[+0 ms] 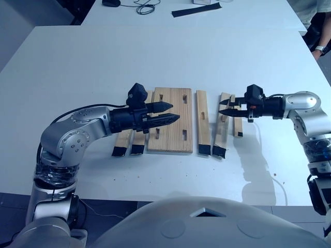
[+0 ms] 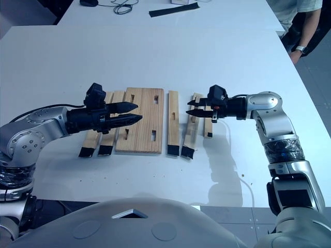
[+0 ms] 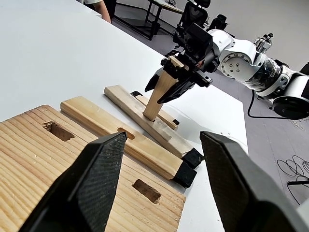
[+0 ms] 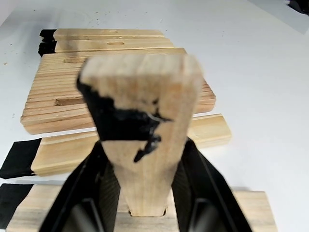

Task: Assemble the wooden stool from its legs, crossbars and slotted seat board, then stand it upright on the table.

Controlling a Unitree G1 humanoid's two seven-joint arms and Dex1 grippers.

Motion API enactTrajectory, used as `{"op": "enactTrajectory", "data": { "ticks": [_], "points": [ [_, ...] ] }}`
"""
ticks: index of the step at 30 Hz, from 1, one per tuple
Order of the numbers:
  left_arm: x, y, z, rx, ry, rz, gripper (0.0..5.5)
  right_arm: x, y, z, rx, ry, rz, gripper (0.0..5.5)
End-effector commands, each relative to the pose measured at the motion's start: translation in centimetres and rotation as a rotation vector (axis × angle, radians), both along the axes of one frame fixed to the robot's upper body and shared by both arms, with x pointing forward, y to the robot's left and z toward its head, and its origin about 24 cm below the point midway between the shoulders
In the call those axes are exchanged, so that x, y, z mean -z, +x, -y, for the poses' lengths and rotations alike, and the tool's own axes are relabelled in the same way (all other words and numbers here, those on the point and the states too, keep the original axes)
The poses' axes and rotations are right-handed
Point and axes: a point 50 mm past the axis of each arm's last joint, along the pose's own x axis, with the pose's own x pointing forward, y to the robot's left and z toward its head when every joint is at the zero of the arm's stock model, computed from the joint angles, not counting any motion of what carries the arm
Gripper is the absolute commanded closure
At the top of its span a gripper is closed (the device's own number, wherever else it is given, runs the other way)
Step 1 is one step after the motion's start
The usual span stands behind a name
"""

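Observation:
The slotted seat board (image 1: 170, 124) lies flat at the table's middle. Two black-tipped legs (image 1: 130, 140) lie side by side along its left edge. Two more legs (image 1: 202, 122) (image 1: 221, 135) and a short crossbar (image 1: 237, 124) lie to its right. My left gripper (image 1: 174, 112) hovers open just above the board's left half, fingers (image 3: 96, 179) about half spread. My right gripper (image 1: 224, 107) is shut on a short crossbar (image 3: 159, 92), held tilted upright with its lower end in the slot of the second leg to the right (image 3: 145, 118). In the right wrist view that crossbar (image 4: 140, 111) stands between the fingers.
The white table (image 1: 77, 62) has wide free room to the far side and to the left. A black strip (image 1: 196, 9), a mouse (image 1: 110, 2) and cables (image 1: 147, 7) lie at the far edge. The front edge (image 1: 155, 194) runs close below the parts.

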Motion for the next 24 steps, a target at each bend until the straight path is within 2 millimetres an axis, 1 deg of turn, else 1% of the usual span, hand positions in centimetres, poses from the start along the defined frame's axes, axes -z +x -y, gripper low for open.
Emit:
{"op": "enactTrajectory", "data": {
  "ticks": [1, 7, 13, 14, 19, 22, 24],
  "points": [
    [-0.3, 0.2, -0.2, 0.002, 0.018, -0.001, 2.67, 5.3, -2.5, 1.5, 0.093, -0.118, -0.231, 4.20],
    [-0.3, 0.4, -0.2, 0.002, 0.022, -0.007, 2.67, 6.1, -2.6, 1.7, 0.117, -0.111, -0.252, 4.20],
    [-0.6, 0.7, -0.4, -0.003, 0.002, -0.013, 2.67, 6.6, -2.6, 1.1, 0.146, -0.104, -0.208, 4.20],
    [-0.7, 0.7, -0.4, -0.004, 0.002, -0.015, 2.67, 6.9, -2.6, 1.1, 0.156, -0.108, -0.204, 3.83],
    [-0.6, 0.7, -0.3, -0.002, 0.003, -0.020, 2.67, 8.7, -3.1, 1.0, 0.189, -0.155, -0.192, 3.15],
    [-0.5, 0.7, -0.4, -0.002, 0.006, -0.020, 2.67, 8.8, -3.0, 1.0, 0.197, -0.159, -0.174, 2.72],
    [-0.6, 0.7, -0.4, -0.005, 0.005, -0.018, 2.67, 8.4, -2.5, 1.1, 0.220, -0.148, -0.146, 2.41]
  ]
}}
